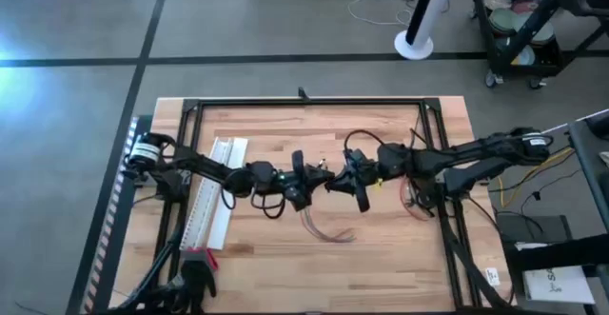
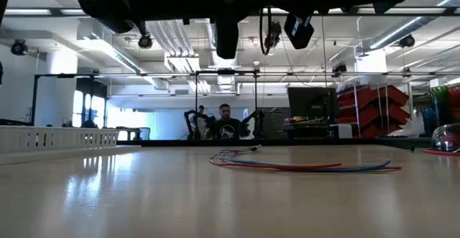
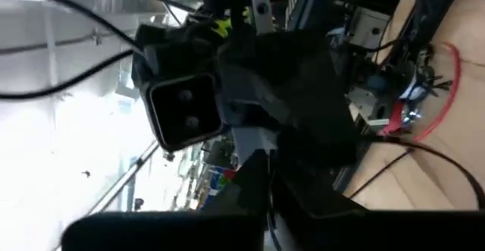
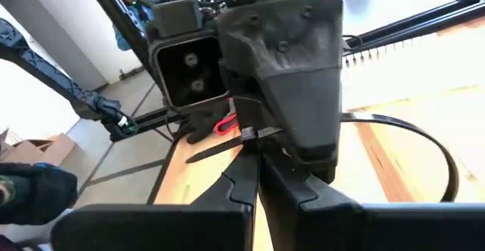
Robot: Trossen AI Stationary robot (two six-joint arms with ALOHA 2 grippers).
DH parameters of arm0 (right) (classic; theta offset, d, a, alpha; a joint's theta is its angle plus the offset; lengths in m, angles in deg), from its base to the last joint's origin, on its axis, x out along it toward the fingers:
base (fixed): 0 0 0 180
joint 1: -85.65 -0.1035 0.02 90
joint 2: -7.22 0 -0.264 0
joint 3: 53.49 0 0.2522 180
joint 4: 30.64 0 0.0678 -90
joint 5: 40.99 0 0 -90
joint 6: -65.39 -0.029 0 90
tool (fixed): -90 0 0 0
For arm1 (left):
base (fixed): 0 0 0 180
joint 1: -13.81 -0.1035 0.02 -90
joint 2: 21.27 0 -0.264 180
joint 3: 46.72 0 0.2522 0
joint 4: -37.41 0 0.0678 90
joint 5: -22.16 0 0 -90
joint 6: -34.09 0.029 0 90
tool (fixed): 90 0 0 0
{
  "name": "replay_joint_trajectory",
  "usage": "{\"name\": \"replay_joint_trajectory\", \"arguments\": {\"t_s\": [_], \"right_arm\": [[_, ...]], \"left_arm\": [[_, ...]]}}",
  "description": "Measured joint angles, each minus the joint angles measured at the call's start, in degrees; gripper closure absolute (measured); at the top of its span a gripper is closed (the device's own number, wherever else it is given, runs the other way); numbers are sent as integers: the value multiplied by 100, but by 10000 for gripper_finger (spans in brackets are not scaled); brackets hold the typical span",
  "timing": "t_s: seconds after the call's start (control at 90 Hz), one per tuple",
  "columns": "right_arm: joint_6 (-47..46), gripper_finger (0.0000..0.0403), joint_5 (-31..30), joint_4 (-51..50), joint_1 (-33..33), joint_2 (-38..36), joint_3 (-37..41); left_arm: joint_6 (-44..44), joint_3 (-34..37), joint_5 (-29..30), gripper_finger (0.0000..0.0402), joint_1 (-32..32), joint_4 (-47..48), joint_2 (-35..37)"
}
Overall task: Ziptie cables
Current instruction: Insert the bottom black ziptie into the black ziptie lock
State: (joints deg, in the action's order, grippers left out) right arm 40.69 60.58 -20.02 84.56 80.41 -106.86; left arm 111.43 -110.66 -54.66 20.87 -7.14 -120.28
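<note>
The cables lie loose on the wooden table, curving toward the near edge; the low view shows the cables flat on the top. Both grippers meet in the air above them at mid-table, tip to tip. My left gripper comes from the left and my right gripper from the right. Between them hangs a black zip tie, bent into a wide loop. My right gripper and my left gripper both look shut on it. My left gripper is shut on the zip tie where the loop comes out from behind its fingers. Its own fingers hide the exact spot. The tie is lifted clear of the table. My right gripper pinches the zip tie's strap between its two fingertips beside a small grey piece. The pointed tail sticks out past one side of the fingers. The fingers lie across the strap, and the loop hangs free in the air.
A long white strip holder lies along the table's left side, with a black glove at its near end. A red wire loop sits by the right arm's base. A black frame borders the table.
</note>
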Motion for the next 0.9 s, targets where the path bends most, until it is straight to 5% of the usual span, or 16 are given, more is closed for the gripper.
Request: {"name": "replay_joint_trajectory", "arguments": {"t_s": [0.9], "right_arm": [[-119,403,-124,-94,12,2,2]], "left_arm": [[41,-155,1011,400,265,746,76]]}}
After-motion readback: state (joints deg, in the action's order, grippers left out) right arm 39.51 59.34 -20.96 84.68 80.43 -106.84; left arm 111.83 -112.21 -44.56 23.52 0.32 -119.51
